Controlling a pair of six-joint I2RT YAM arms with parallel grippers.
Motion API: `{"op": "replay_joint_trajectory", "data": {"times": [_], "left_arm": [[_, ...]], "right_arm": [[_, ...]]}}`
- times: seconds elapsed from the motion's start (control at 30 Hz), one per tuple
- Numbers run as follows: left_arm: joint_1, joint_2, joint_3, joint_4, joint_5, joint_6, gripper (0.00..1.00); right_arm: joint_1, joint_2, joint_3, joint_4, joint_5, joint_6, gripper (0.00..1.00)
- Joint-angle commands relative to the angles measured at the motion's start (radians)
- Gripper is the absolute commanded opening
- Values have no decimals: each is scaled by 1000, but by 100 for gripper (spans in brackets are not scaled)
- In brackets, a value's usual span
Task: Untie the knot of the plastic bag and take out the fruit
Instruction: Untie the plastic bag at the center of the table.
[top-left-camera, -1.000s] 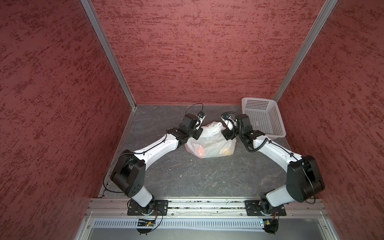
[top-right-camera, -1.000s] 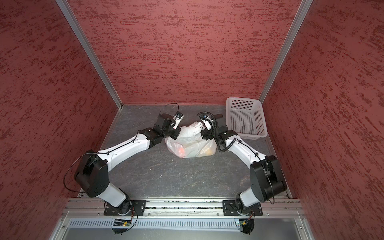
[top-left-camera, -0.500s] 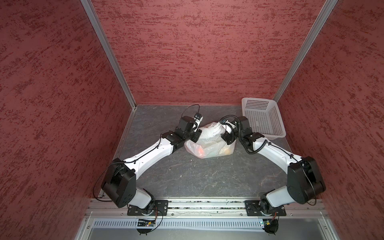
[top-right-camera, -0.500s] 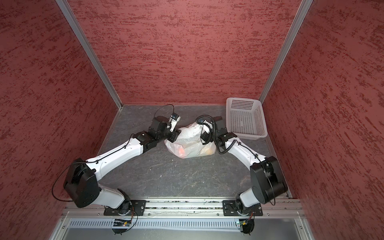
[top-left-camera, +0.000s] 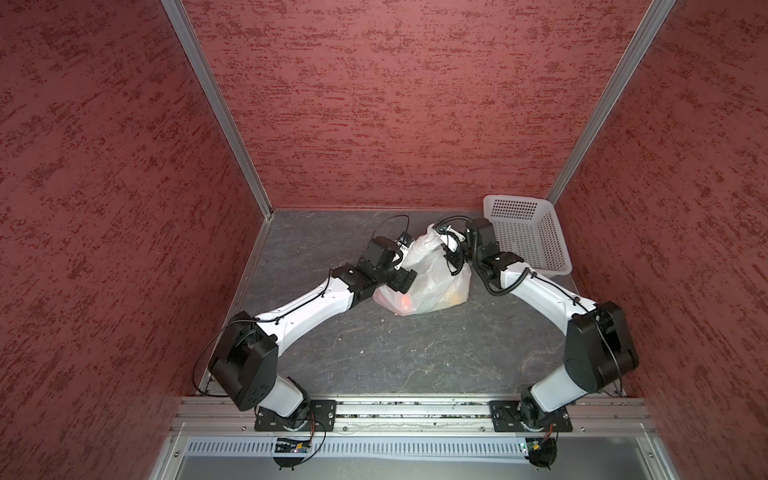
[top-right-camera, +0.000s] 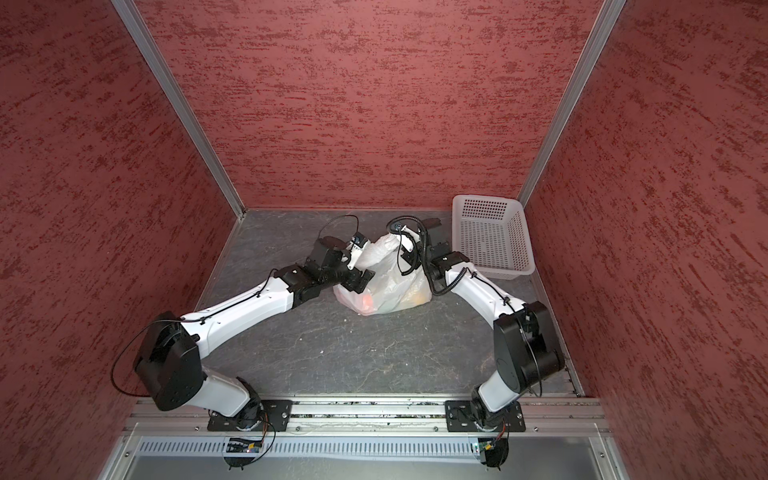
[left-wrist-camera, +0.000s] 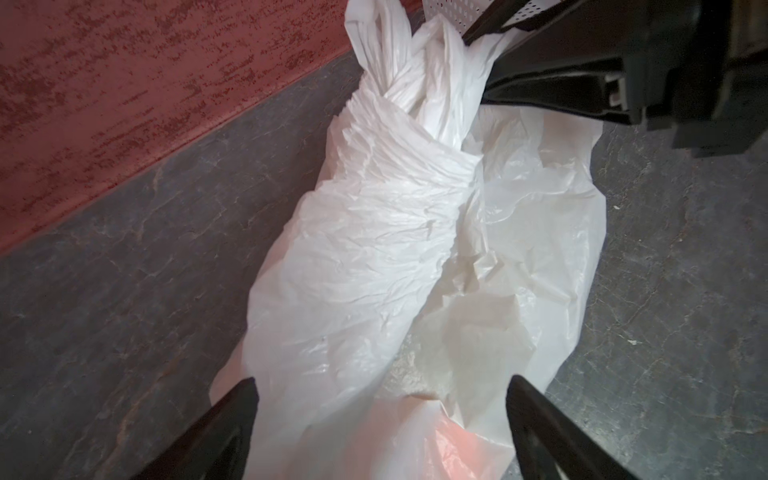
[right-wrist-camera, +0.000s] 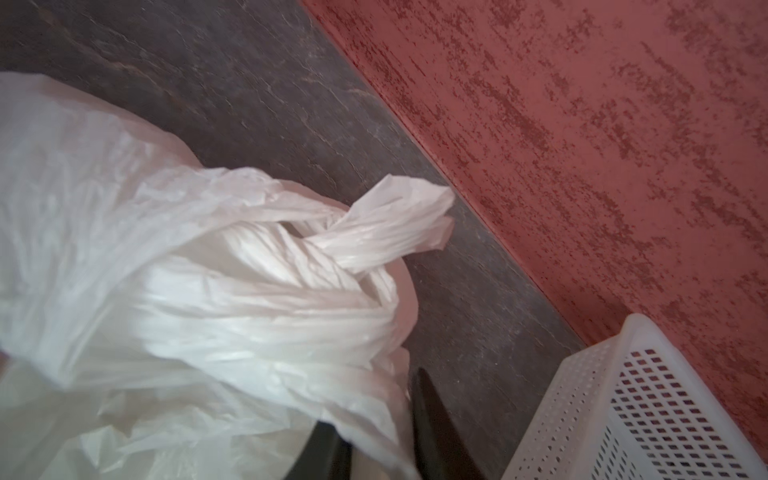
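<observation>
Left of the bag (top-left-camera: 432, 282), low against its flank: left claw (top-left-camera: 404, 280), spread wide and holding nothing. In the left wrist view its two fingers (left-wrist-camera: 232, 419) stand either side of the bag's body; whether they touch the film cannot be told. The bag sits slumped on the grey counter (top-left-camera: 374, 353), its neck rising toward the rear wall. The knot (right-wrist-camera: 328, 249) is at the top of the bag and tied: a twisted bunch of white film with one handle end sticking out past it. The fruit (top-left-camera: 405, 302) is inside the bag, at its bottom. It shows only as orange-red and yellow glows through the film in both top views, and the pieces cannot be counted. At the bag's upper right, just beside the knot: right claw (left-wrist-camera: 476, 66), narrow, pinching a fold of the bag's film between its fingers (right-wrist-camera: 432, 419). Right of the bag and apart from it: white perforated basket (top-left-camera: 528, 241), with the right arm (top-left-camera: 536, 291) between the two.
</observation>
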Motion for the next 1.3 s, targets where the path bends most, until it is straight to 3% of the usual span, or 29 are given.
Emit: {"op": "replay_joint_trajectory", "data": {"times": [0.0,0.17,0.33,0.77,0.93,1.27], "left_arm": [[-22,22,26,21,-31,38,100],[-26,93,71,93,-113,61,100],[-23,167,128,148,-162,117,83],[70,74,56,127,-11,137,2],[133,3,15,96,96,115,0],[314,-108,-78,60,446,10,0]], "right_arm": [[4,-57,11,-107,-86,51,14],[5,-86,0,-143,-105,98,4],[5,-97,1,-154,-117,125,0],[6,-92,0,-153,-88,162,0],[-7,-85,2,-157,-59,172,0],[-112,-84,-4,-196,-59,248,0]]}}
